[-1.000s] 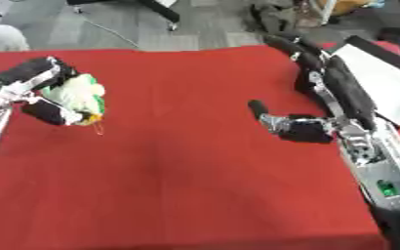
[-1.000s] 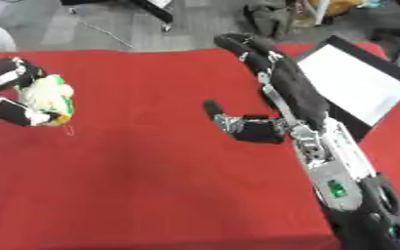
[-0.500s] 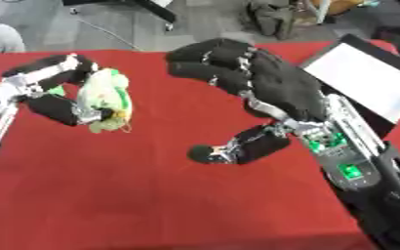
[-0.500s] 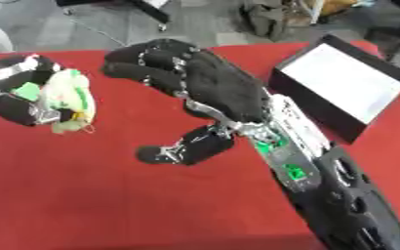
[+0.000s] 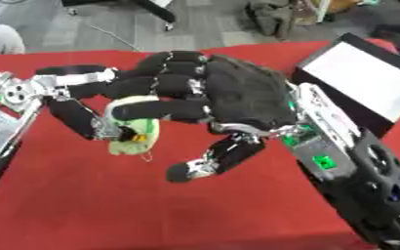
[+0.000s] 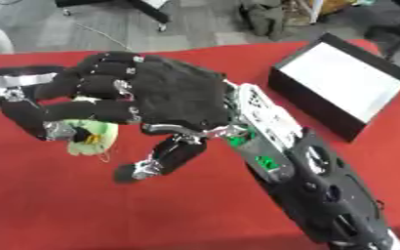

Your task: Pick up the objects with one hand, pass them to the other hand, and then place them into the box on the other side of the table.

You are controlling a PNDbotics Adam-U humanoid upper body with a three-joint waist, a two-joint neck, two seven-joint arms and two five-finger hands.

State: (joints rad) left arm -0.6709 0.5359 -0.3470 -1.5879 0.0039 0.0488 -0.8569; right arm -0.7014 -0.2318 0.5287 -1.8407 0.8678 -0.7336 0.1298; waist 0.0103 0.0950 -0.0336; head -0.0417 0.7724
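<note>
Holding the pale green and white object above the red table, my left hand has its fingers curled round it, well left of the box. My right hand reaches over it, fingers stretched across the object's top and thumb hanging apart below; whether they touch it I cannot tell.

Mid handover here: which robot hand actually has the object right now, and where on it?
The left robot hand holds the pale green soft object, fingers curled round its upper part. The right robot hand lies over it; whether it grips cannot be told.
</note>
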